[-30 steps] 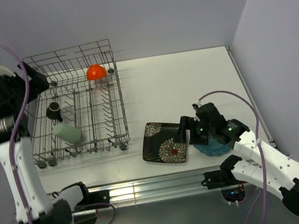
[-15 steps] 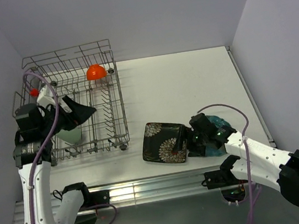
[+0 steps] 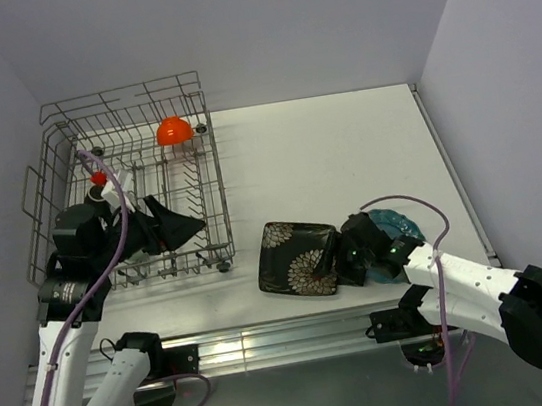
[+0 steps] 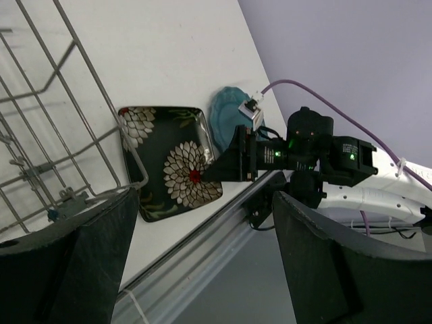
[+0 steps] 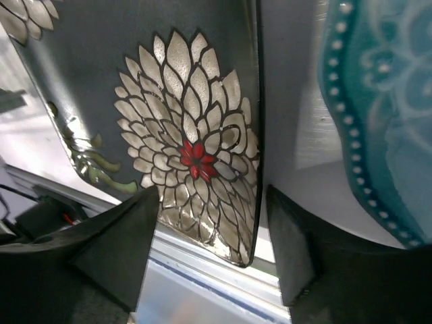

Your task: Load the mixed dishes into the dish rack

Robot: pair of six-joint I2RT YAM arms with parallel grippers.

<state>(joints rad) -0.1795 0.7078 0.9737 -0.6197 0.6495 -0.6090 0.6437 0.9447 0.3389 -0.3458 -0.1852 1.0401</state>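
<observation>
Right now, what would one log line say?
left gripper open over dish rack | right gripper open, straddling edge of black plate | teal plate on table

white table point(image 3: 325, 155), dish rack point(image 3: 214, 171), black flowered plate point(image 3: 294, 258), teal plate point(image 3: 402, 219)

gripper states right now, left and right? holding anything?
Left gripper: open, holding nothing.
Right gripper: open, one finger on either side of the black square flowered plate's edge, not yet gripping it.
</observation>
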